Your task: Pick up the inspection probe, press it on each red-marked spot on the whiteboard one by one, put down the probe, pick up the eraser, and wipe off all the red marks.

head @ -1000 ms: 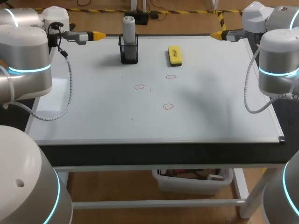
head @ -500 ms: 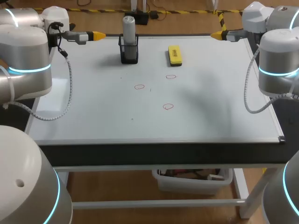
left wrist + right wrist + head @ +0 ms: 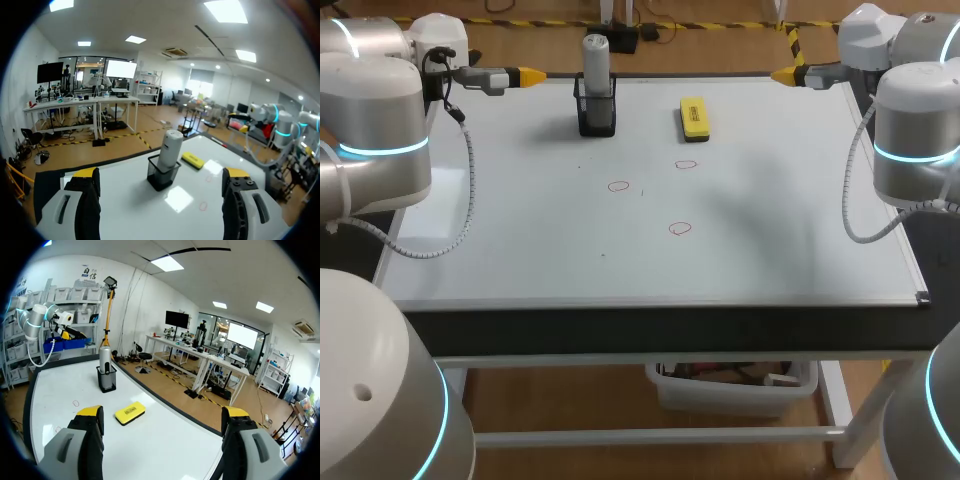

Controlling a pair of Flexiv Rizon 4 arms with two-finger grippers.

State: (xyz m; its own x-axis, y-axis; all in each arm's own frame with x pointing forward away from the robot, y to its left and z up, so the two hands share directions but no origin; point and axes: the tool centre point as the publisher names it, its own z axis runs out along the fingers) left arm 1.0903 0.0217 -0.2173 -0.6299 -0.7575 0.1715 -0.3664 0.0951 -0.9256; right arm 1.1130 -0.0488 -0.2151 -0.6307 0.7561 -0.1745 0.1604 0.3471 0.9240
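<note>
Nothing had moved since the earlier frames. Left gripper [image 3: 531, 75] and right gripper [image 3: 783, 75], fingers spread and empty, hung at the far corners of the whiteboard [image 3: 520, 240]. Between them the probe [image 3: 595, 55] stood upright in its black holder [image 3: 597, 115], with the eraser [image 3: 693, 117] beside it and three red marks [image 3: 618, 186] nearer the front.

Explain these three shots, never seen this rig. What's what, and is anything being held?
It is a robot with a left arm and a right arm at a table topped by a whiteboard. The wide picture comes from a fixed camera on the robot's head. The two round ones come from a camera on each arm's wrist, looking out along its fingers. The left claw and right claw, each with two yellow tips, are at the board's far corners, both open and holding nothing. On the board a grey probe stands upright in a black holder, a yellow eraser lies apart from it, and three small red marks sit nearer the camera.
</note>
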